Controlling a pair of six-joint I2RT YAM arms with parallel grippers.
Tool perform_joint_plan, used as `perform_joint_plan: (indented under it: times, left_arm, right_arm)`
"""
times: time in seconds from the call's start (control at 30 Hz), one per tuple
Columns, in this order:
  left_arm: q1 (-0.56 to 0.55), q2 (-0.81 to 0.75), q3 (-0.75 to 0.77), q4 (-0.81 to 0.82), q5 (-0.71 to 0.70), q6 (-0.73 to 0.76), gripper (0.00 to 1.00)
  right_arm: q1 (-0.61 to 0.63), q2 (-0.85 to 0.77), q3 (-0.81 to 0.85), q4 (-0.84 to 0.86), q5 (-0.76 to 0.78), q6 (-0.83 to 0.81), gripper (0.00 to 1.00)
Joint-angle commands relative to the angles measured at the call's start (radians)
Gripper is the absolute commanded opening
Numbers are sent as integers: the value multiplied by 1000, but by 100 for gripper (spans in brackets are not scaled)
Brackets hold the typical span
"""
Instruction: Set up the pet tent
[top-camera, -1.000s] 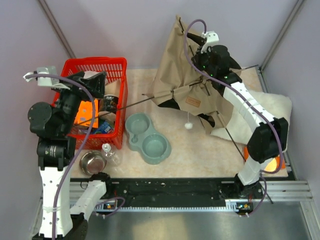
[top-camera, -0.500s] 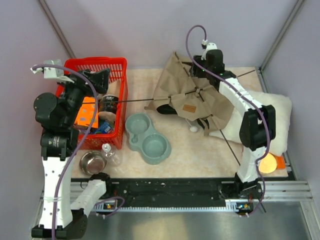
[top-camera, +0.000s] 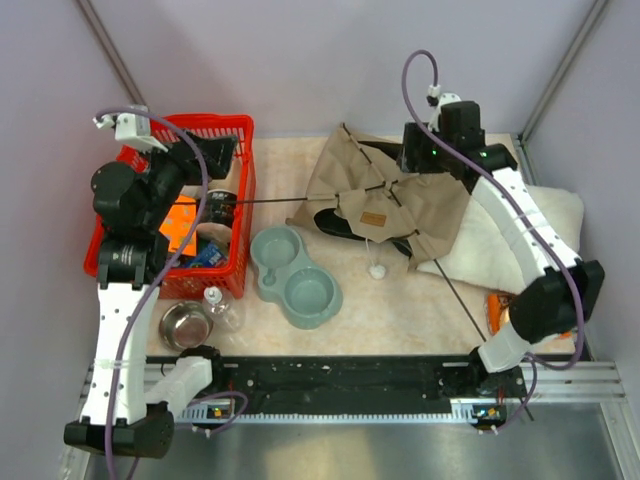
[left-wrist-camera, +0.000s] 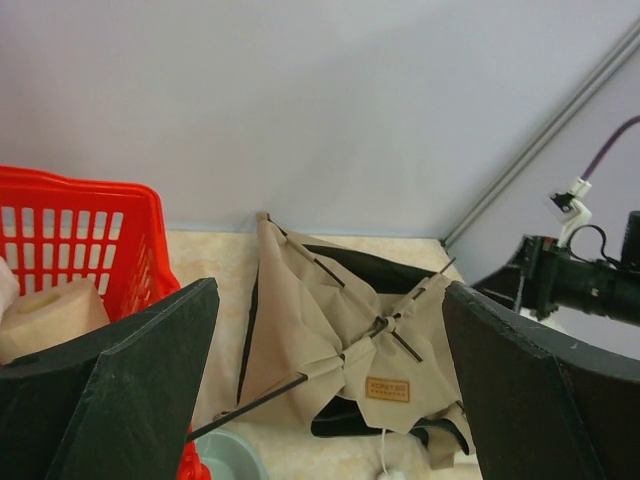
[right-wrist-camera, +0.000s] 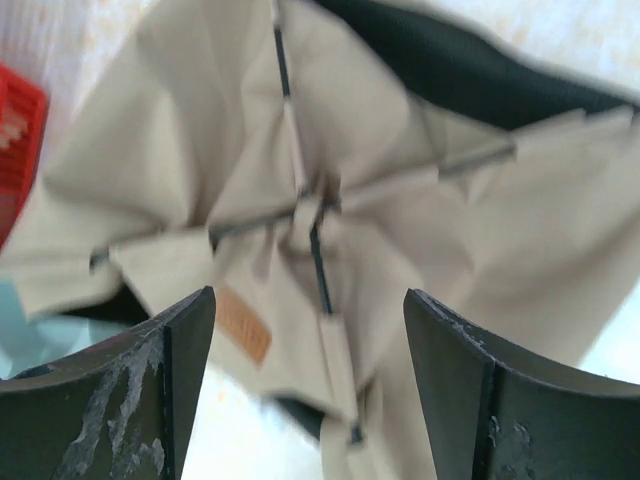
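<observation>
The pet tent (top-camera: 360, 180) lies slumped on the beige mat, tan fabric crumpled, black lining showing underneath. Its brown label (top-camera: 375, 219) faces up and the white pompom (top-camera: 377, 270) rests on the mat. One thin pole (top-camera: 260, 201) sticks out left toward the basket. My right gripper (top-camera: 413, 160) hovers open just above the tent's back edge, nothing between its fingers; its wrist view shows the crossed poles (right-wrist-camera: 305, 205) below my right gripper (right-wrist-camera: 310, 400). My left gripper (top-camera: 215, 155) is open above the red basket, facing the tent (left-wrist-camera: 330, 310) from a distance.
A red basket (top-camera: 190, 122) holding several items stands at left. A green double bowl (top-camera: 295, 275), a steel bowl (top-camera: 185, 322) and a small bottle (top-camera: 218, 305) sit in front. A fluffy white cushion (top-camera: 560, 210) lies right of the tent, an orange object (top-camera: 497, 305) beside it.
My right gripper has opened and let go of the tent, which dropped from a lifted shape to a slump on the mat. The right arm drew back to the right; the left arm lowered slightly.
</observation>
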Motion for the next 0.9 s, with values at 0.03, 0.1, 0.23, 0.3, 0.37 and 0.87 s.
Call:
perform_joint_plan:
  times: [0.03,0.1,0.23,0.3,0.37,0.87]
  left_arm:
    - [3,44,7,96,128,-24,99]
    - [2,67,25,103,185,-15,99]
    - [3,110,39,132,249,-45,99]
    - [3,124,28,160,265,-71,99]
    - [3,137,22,177,274,-88,99]
    - [3,130,-15,195,254,-62,98]
  right_arm:
    - [3,-216,-209,-226,-100,50,76]
    - [3,-282,-292,-274,-117,71,75]
    - [3,-423,-422,-369,-114,98,67]
    - [3,-472,-467,-420,-109,108,70]
    - [3,-485,-484,-490,-89,127,79]
    - [3,-423,-703,-379,24,107,72]
